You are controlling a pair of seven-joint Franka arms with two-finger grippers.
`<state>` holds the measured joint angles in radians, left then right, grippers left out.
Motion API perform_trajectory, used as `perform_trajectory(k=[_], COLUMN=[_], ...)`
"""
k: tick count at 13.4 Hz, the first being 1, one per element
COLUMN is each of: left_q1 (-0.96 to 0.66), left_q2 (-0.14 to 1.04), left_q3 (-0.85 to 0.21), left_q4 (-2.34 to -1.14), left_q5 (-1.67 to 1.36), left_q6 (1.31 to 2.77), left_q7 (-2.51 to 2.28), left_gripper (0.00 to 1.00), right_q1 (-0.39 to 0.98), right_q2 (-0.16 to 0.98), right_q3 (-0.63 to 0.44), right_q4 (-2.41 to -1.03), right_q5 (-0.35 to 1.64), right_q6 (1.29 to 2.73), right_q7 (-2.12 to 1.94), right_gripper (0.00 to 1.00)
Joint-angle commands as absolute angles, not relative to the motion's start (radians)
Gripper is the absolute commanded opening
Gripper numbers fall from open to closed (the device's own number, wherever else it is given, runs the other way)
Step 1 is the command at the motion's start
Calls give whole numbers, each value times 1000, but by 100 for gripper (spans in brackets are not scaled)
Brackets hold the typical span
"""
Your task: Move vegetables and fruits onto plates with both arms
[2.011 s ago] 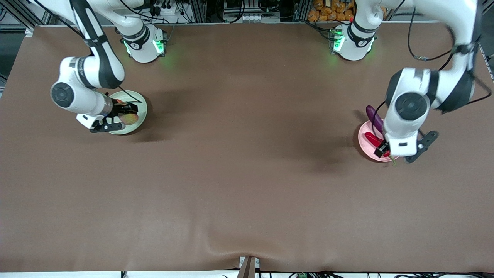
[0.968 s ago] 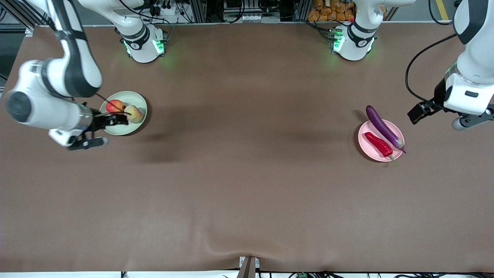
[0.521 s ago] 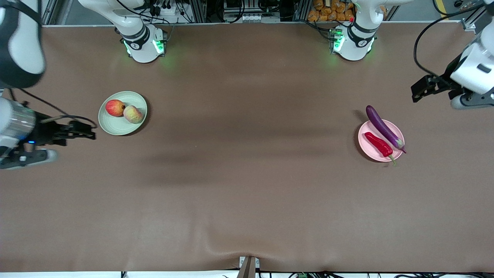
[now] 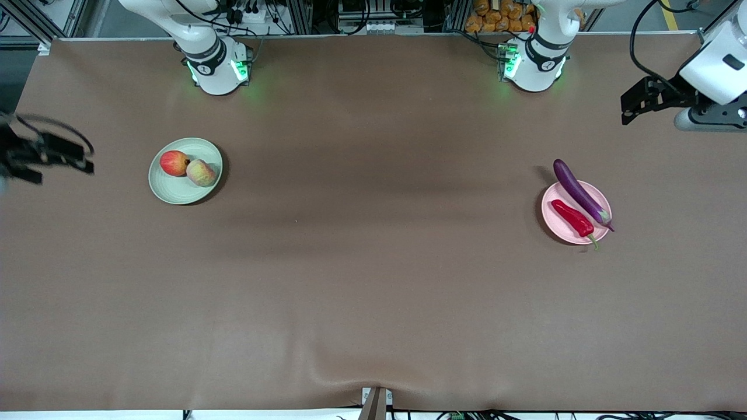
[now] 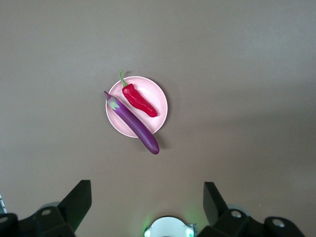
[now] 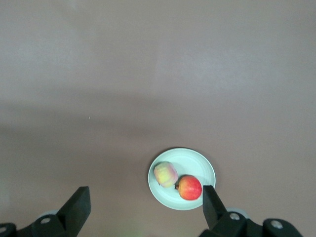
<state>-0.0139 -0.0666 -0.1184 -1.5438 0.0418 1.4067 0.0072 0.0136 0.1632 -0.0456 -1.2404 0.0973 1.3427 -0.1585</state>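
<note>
You see no readable labels; eggplant and chili lie on the pink plate, both fruits on the green plate. Left tool upper right and right tool at the frame's left edge hang released over the counter.

Brown cloth-covered table; aluminium frame rails, cables along robot-base edge; soft shadows.

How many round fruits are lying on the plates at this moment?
2. The round red fruit with a small crown and the pale yellow-pink round fruit lie side by side on the round pale green plate, toward the right arm's end. None seems hidden.
</note>
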Motion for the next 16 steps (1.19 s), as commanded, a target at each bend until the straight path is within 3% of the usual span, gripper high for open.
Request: perform_trajectory(k=[1,3,5,9,16], left_q1=[-32,-15,-3,6,20], left_q2=[-75,-77,-71,-48,-34], left_q3=[-85,-75,-63,-61,-64], left_q4=[-1532,-1529,-1502,-1506,-1516], left_q5=[0,0,-2,11,15], left_q6=[1385,1385,1385,1385,1399], left_q7=[38,8,-3,-23,-3], left_gripper=[100,100,100,100,100], right_q1=[8,9,9,-8,-11], right_q2=[-100,-164,-163,-20,-20], right_q3=[-29,-29,-26,-31,-34], right_q4=[-1661,-1785,-1772,-1536,-1514], right_q5=[64,64,64,57,57], right_q6=[1545,1623,1618,1580,1493], right_q7=[-155,-156,-155,-160,-164], right_gripper=[100,100,100,100,100])
